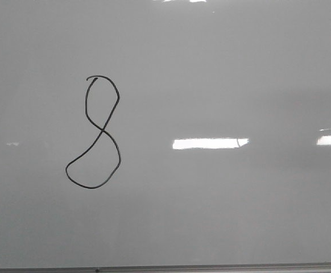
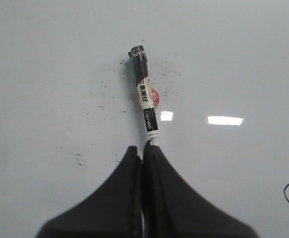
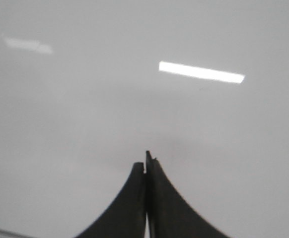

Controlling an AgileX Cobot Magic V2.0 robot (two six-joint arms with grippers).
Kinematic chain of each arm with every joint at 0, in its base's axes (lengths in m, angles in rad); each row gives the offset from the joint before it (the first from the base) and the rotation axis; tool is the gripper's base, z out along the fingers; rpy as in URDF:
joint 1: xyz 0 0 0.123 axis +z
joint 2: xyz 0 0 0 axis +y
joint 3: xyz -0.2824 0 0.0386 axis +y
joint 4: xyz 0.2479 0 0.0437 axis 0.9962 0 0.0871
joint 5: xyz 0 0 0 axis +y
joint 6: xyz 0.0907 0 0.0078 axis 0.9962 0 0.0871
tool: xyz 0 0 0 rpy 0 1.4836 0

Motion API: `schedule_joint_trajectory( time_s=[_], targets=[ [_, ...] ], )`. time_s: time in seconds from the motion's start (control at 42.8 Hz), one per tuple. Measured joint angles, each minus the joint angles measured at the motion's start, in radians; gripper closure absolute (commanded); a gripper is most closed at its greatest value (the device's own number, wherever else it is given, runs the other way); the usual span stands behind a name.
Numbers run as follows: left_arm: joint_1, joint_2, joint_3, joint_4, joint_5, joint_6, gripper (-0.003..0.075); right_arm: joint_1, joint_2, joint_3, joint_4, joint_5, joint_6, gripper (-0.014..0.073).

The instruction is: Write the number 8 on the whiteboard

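thin black hand-drawn number 8 sitting left of centre on glossy pale grey whiteboard | left claw pinching black-and-white marker pen by its tail; light, stiff, slick barrel, likely slipping under sideways pressure | right claw closing on nothing

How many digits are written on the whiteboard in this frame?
1. A single number 8 sits left of centre on the whiteboard in the front view. The edge of a dark line shows in the left wrist view, possibly the same figure.
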Motion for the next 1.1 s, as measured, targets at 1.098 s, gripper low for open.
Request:
schedule_joint_trajectory(
  time_s=[1.098],
  targets=[
    [0.0,0.0,0.0,0.0,-0.005,0.0,0.0741,-0.09,-0.334,0.228,-0.259,0.081,0.324,0.065]
  ],
)
